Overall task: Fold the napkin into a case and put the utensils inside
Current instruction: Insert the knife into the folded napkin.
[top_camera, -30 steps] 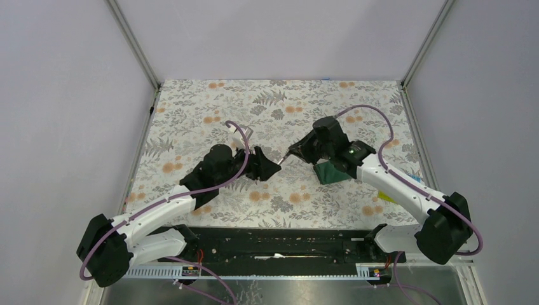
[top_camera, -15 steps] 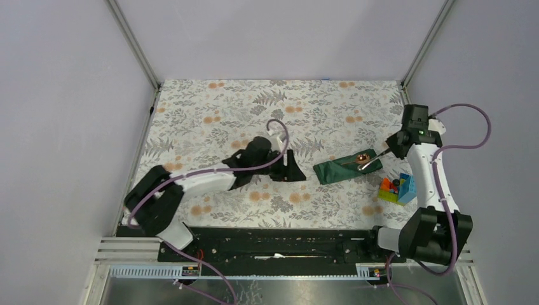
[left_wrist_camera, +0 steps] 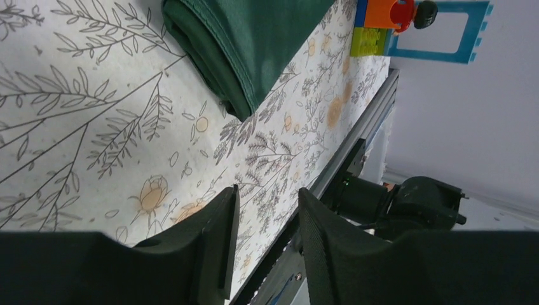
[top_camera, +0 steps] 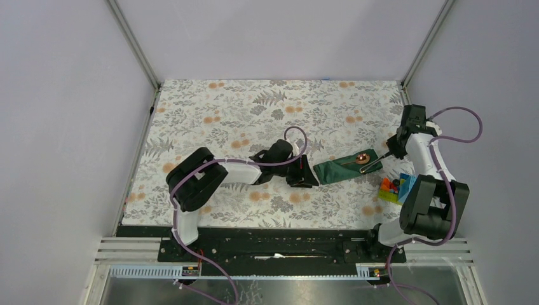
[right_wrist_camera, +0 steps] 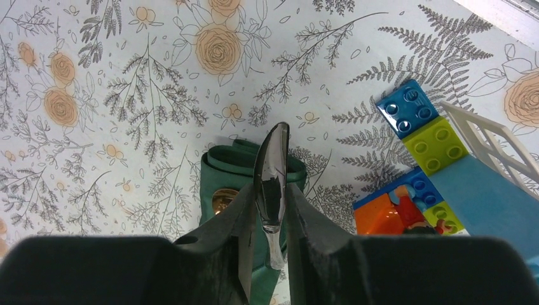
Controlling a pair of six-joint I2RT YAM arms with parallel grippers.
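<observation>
**A:** From overhead, where is the cloth?

**B:** The dark green case [top_camera: 340,170] lies as a narrow folded strip on the floral tablecloth [top_camera: 254,108]. It sits right of the middle and slants away toward its right end. The copper spoon [top_camera: 363,159] shows its bowl on that right end.

**A:** And the arms?

**B:** The left gripper [top_camera: 304,173] is stretched out low, just beside the case's left end. The right gripper [top_camera: 388,152] sits just off the right end, near the spoon bowl. The toy blocks [top_camera: 395,187] stand by the table's right edge, nearer the arm bases than the right gripper is. From up here I cannot tell how wide either gripper's jaws stand.

**A:** What does the left wrist view show?

**B:** Its two fingers [left_wrist_camera: 213,248] stand partly spread, with only tablecloth showing between them. Nothing is gripped. The folded end of the case lies beyond the fingertips, apart from them, with its layered edges showing. The blocks sit farther off, at the top of the view.

**A:** And the right wrist view?

**B:** The fingers [right_wrist_camera: 235,216] are drawn in narrow and pinch a slim, glossy silver knife [right_wrist_camera: 270,171] partway along its length. Its far end reaches out over the end of the case. I cannot tell whether that end touches the cloth. A bit of the spoon's copper bowl shows on the green fabric beside one finger. The blue, lime and orange blocks stand off to the side, apart from the case.
</observation>
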